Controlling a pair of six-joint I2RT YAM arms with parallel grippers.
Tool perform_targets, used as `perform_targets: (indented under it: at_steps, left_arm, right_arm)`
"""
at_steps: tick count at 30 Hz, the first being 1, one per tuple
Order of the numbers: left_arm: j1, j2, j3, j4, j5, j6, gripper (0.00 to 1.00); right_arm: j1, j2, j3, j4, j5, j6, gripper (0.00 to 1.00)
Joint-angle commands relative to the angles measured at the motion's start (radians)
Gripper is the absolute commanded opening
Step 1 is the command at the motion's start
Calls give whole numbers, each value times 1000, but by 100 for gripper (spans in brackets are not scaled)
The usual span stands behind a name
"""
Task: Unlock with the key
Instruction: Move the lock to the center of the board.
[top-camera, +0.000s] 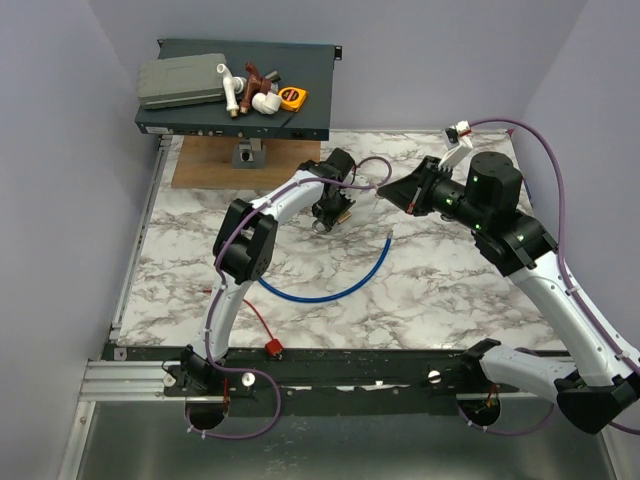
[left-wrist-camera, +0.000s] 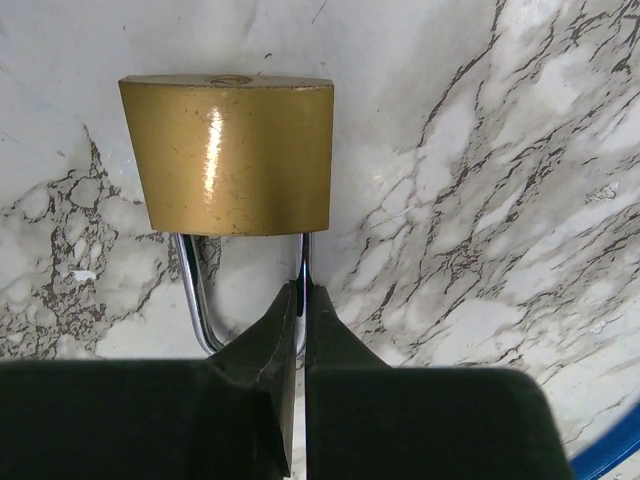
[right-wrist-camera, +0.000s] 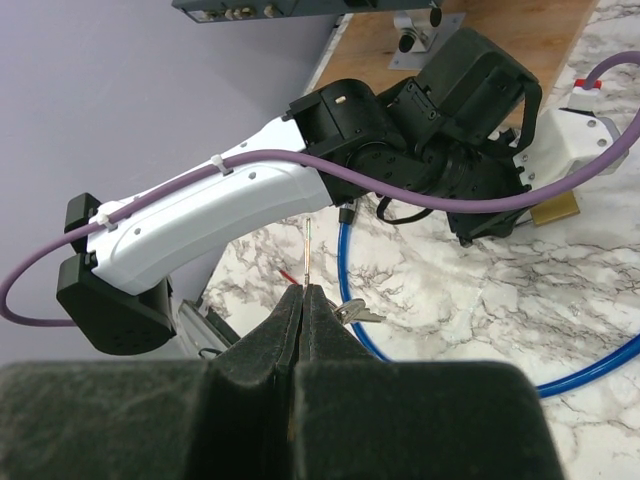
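Right gripper (right-wrist-camera: 303, 296): pads clenched on the key (right-wrist-camera: 307, 245). A thin metal blade shows, edge-on, sticking out past the fingertips. The head is hidden between the pads. Its long axis runs in line with the fingers, tip pointing toward the left arm (right-wrist-camera: 220, 215) and apart from it. It is held above the table (top-camera: 450, 290), in the far half, right of centre. From the top view the key is too small to make out.

Left gripper (left-wrist-camera: 300, 305): clamped on one leg of the shackle (left-wrist-camera: 192, 295) of the brass padlock (left-wrist-camera: 228, 150). This is near the middle of the table, just short of the wooden board (top-camera: 205, 165). The padlock body lies away from the fingers, shackle toward them. A small round mark sits on the body's far face; cannot tell what it is.

In the way: the left gripper's housing covers the padlock from above. From the right wrist only a brass corner shows. A purple cable (right-wrist-camera: 400, 190) loops across beyond the key tip.

Around:
- A blue cable (top-camera: 330, 293) arcs over the middle of the table, on the near side of the padlock.
- A small silver piece (right-wrist-camera: 355, 313) hangs at the right gripper's fingertips, kind unclear.
- A red cord (top-camera: 255, 320) runs to a red tag (top-camera: 271, 347) at the near edge, left of centre. Its other end shows just left of the left arm.
- A black rack unit (top-camera: 300, 110) stands over the board at the far left corner, with oddments on top.
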Motion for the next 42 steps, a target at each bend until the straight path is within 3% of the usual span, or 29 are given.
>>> perform_targets:
  at_steps: [1, 5, 12, 20, 21, 22, 23, 25, 26, 27, 31, 37, 42]
  left_arm:
    - [-2, -39, -11, 4, -5, 17, 0]
    - [-13, -76, -86, 7, 0, 27, 0]
    - [-81, -218, -356, 66, 7, 78, 0]
    - [-70, -259, -445, 47, 62, 150, 0]
    - [-61, -262, -438, 34, 70, 158, 2]
    - [-56, -266, -431, 20, 79, 165, 14]
    - [-48, -272, -419, 4, 87, 169, 38]
    - [-35, -290, -393, -29, 113, 172, 73]
    - [-28, -304, -386, -38, 129, 167, 89]
    - [-23, -322, -382, -43, 143, 165, 98]
    - [-19, -374, -371, -33, 141, 158, 99]
    - [0, -328, -261, -74, 222, 168, 98]
    - [-2, -426, -344, 1, 288, 338, 99]
  right_arm:
    - [-6, -4, 10, 22, -16, -6, 1]
    - [-5, -3, 19, 12, -12, -12, 1]
    - [-5, 1, 29, 2, -8, -24, 1]
    - [-6, -2, 32, -4, -7, -40, 1]
    - [-6, -4, 33, -4, -8, -44, 1]
    - [-6, -3, 36, -4, -10, -48, 1]
    - [-6, -4, 39, -4, -10, -52, 1]
    - [-5, -5, 44, -4, -11, -61, 1]
    - [-5, -4, 49, -4, -13, -65, 1]
    - [-6, -3, 52, -4, -14, -69, 1]
    - [-6, -8, 66, -9, -11, -89, 1]
    - [-6, -28, 55, -10, 6, -98, 1]
    - [-6, -43, 46, -10, 33, -101, 1]
